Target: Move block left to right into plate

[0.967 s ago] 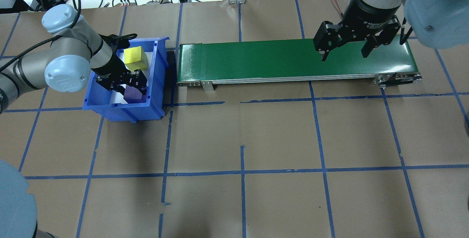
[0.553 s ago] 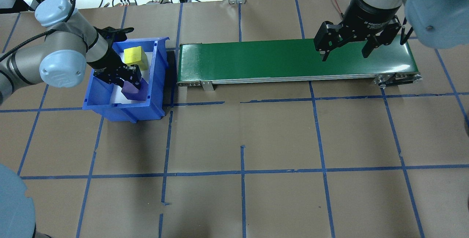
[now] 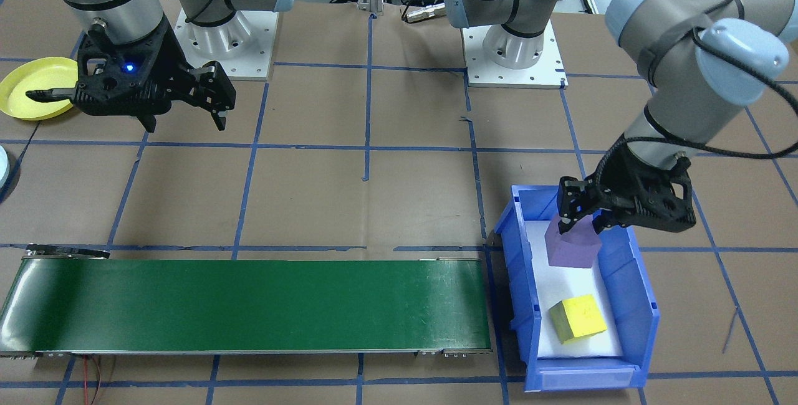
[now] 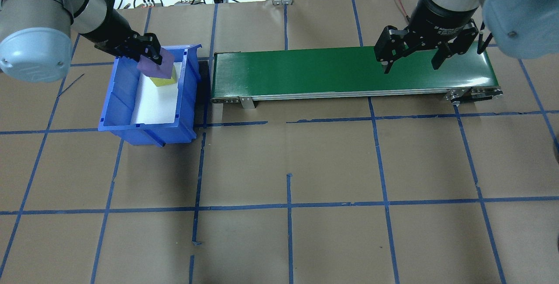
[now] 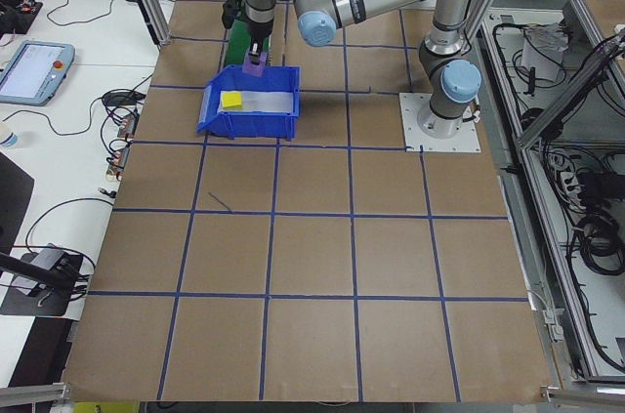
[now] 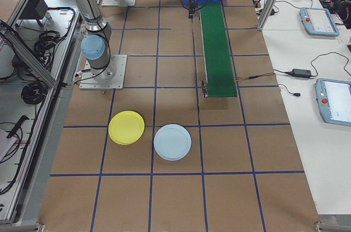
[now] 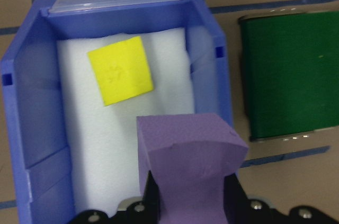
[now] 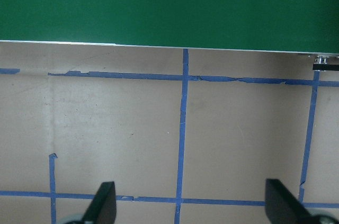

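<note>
Block: we see the purple block [image 3: 572, 247] gripped by the left gripper [image 3: 580, 225], lifted above the blue bin [image 3: 642, 305], clear of the yellow block [image 3: 578, 318] on the bin's floor.
Direction of travel: the green conveyor [image 4: 349, 72] begins just right of the bin; we judge its near end to be the next drop point.
Right gripper: right gripper [image 4: 410, 62], fingers spread and empty, hangs over the table beside the conveyor.
Plate: the yellow plate [image 6: 126, 127] lies on the counter well beyond the conveyor's far right end, beside a pale blue plate [image 6: 172, 141].
Nearer arm: left for the block, right for the plate.

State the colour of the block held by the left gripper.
Purple; the block in the left gripper shows best in the left wrist view.
</note>
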